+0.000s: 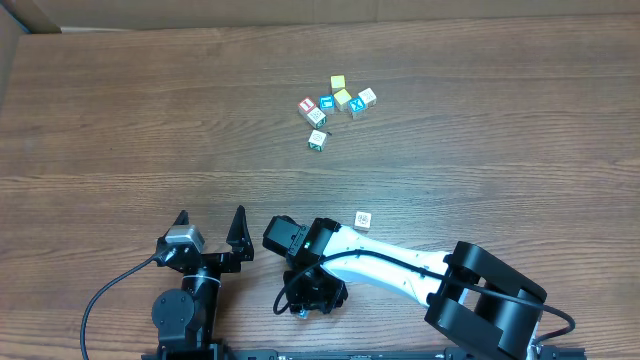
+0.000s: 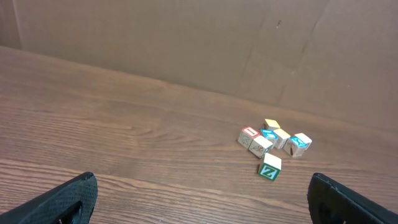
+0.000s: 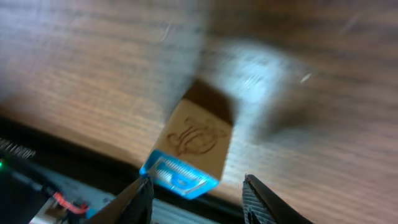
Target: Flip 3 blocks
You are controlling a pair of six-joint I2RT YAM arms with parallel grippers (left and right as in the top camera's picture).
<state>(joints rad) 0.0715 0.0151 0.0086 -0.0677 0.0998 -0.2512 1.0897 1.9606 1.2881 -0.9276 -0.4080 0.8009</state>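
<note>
A block with a pale face bearing a line drawing and a blue lettered face lies tilted between my right gripper's fingers in the blurred right wrist view. Its corner is at the left finger, with a gap to the right finger. In the overhead view that gripper is at the table's front edge and hides this block. A pale block lies alone beside the right arm. A green-marked block sits below the far cluster. My left gripper is wide open and holds nothing.
The cluster holds a red-marked cube, two yellow-topped cubes, a blue X cube and pale cubes. A cardboard wall stands behind the table. The table's front edge is right under the right gripper.
</note>
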